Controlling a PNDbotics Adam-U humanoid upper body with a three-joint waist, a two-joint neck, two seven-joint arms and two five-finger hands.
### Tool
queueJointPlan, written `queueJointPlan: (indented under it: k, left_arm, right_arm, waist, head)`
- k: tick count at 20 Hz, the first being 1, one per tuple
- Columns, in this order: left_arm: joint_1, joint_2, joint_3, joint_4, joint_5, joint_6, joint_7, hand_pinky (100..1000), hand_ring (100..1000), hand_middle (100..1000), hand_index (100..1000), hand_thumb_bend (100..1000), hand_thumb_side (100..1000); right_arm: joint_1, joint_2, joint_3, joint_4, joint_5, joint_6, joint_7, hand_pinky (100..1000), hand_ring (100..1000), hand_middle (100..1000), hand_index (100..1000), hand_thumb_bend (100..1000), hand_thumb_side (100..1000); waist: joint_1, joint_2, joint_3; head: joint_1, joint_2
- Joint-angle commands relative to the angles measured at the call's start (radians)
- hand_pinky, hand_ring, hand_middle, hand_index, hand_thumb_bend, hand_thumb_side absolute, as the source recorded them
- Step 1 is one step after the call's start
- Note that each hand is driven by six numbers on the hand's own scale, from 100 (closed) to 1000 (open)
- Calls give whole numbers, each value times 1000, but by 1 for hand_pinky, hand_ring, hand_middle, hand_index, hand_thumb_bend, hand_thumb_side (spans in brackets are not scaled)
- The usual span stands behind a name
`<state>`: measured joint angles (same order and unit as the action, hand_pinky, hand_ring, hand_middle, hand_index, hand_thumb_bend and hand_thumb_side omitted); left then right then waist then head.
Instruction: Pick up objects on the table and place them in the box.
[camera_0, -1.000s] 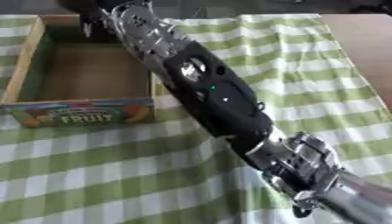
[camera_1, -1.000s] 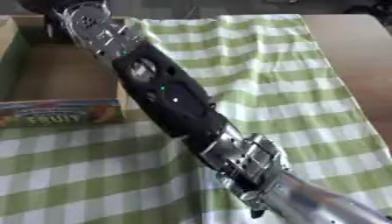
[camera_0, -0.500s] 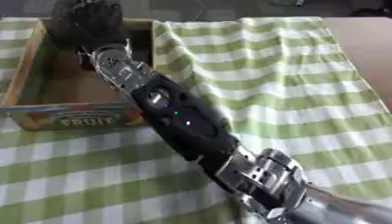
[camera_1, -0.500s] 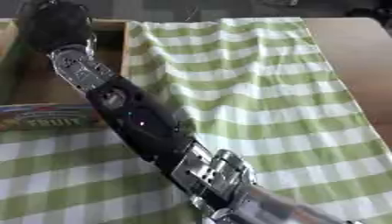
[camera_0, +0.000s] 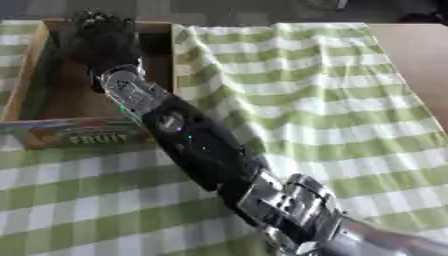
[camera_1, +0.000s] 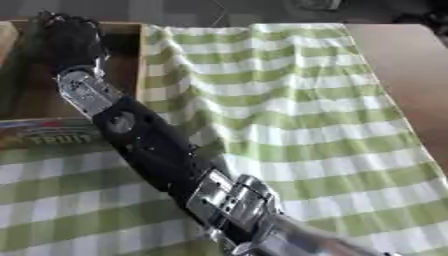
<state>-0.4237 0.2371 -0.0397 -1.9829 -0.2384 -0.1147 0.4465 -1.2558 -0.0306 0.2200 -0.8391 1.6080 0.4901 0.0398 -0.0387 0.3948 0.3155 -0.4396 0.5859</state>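
The box (camera_0: 26, 80) is a shallow wooden crate with a printed front panel reading "FRUIT" (camera_0: 83, 138); it sits on the surface at the left end of the green-and-white checked cloth (camera_0: 315, 110), with its front panel facing the camera. The box's long axis runs away from the camera, front panel nearest and rear wall farthest. The visible part of the box floor is bare brown board; the area under the hand is hidden, so contents there cannot be determined. The right arm (camera_0: 197, 145) enters from the lower right corner and runs diagonally up and to the left, crossing above the box's front panel near its right end. The right hand (camera_0: 101, 40) is positioned inside the outline of the box, toward its rear wall and nearer its left wall than its right. The hand appears as a dark mass with its back toward the camera; whether its fingers are straight, curled or closed round anything cannot be determined, and no held object can be made out. The bare brown surface (camera_0: 411, 55) shows to the right of the cloth, well apart from the box. The left hand shows in neither view.
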Motion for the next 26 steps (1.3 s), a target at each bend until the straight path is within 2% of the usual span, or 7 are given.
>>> queueJointPlan:
  k: [1,7,12,13,17,20,26]
  left_arm:
    - [-7,17,-2,-17,0,0,-6,548,845,915,850,100,680]
    - [-4,20,1,-17,-3,0,-7,546,844,915,849,100,681]
    - [-11,21,0,-17,-3,-3,-11,547,845,915,849,100,680]
    - [-12,21,-1,-17,-3,-3,-12,546,845,915,849,100,681]
    - [-13,22,-1,-17,-2,-3,-14,546,845,916,849,100,681]
    - [-13,22,-1,-17,-2,-3,-14,546,845,916,849,100,681]
    - [-14,22,-2,-17,0,-4,-15,546,846,917,849,100,681]
  right_arm:
    - [-41,-23,-10,-6,17,13,5,604,627,477,621,100,362]
    - [-85,-56,-6,26,130,-17,98,647,713,504,641,100,390]
    - [-94,-48,19,38,323,-156,190,694,784,526,652,100,459]
    - [-93,-43,20,39,355,-189,206,702,793,528,653,100,408]
    - [-89,-31,15,39,414,-289,260,733,821,558,681,100,388]
    - [-90,-30,12,34,436,-314,276,751,831,590,723,100,394]
    - [-96,-28,5,29,448,-312,316,816,930,759,889,100,869]
  waist:
    - [4,-20,2]
    - [-4,-26,-3]
    - [-11,-23,-1]
    - [-12,-22,2]
    - [-16,-19,9]
    - [-19,-19,12]
    - [-23,-23,11]
  head:
    - [-8,-10]
    - [-9,-16]
    - [-17,-17]
    - [-20,-17]
    - [-30,-20]
    - [-33,-22]
    - [-35,-22]
